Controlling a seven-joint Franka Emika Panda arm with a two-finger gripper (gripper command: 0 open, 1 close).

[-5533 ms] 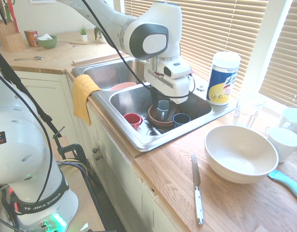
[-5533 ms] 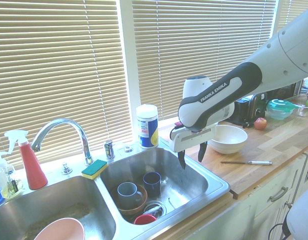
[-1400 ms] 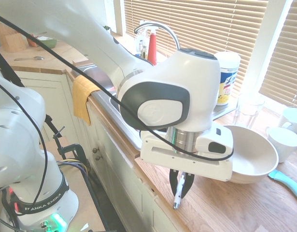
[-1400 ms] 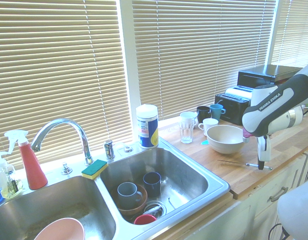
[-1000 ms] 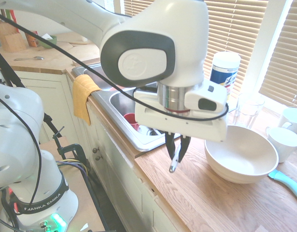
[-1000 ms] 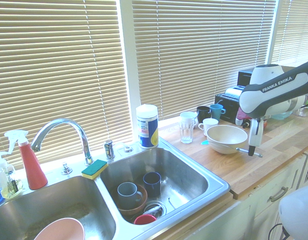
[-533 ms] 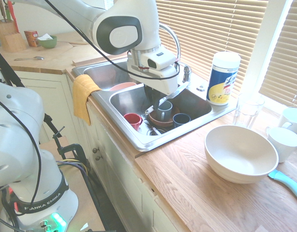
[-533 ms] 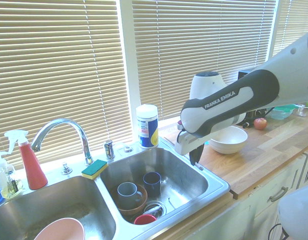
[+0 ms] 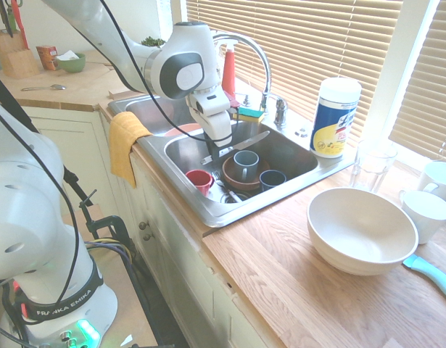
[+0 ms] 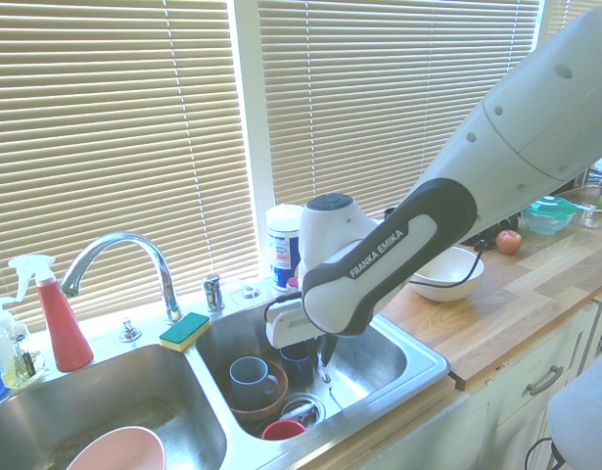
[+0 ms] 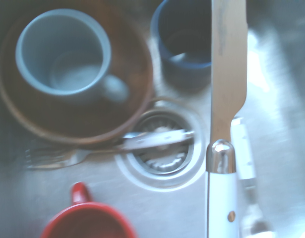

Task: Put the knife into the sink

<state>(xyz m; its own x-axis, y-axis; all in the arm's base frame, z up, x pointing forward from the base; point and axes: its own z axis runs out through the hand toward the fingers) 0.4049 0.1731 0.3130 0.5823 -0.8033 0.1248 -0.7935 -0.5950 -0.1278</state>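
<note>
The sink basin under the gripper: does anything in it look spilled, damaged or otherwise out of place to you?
Nothing stands out as damaged or spilled; the grey-blue mug sits inside the brown bowl, beside a fork lying across the drain, like ordinary dishes.

Mug (image 10: 252,383) in bowl (image 10: 261,411), cup (image 10: 299,361) beside them, in sink (image 10: 377,370)

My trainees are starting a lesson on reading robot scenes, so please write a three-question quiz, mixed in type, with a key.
1. True or false: the gripper holds the knife.
2. Multiple choice: what stands in the brown bowl?
A) the red mug
B) the light blue mug
C) the sponge
3. Fill in: the sheet draped over the counter's front edge beside the sink is a yellow ____.

Key: 1 true; 2 B; 3 towel
</note>
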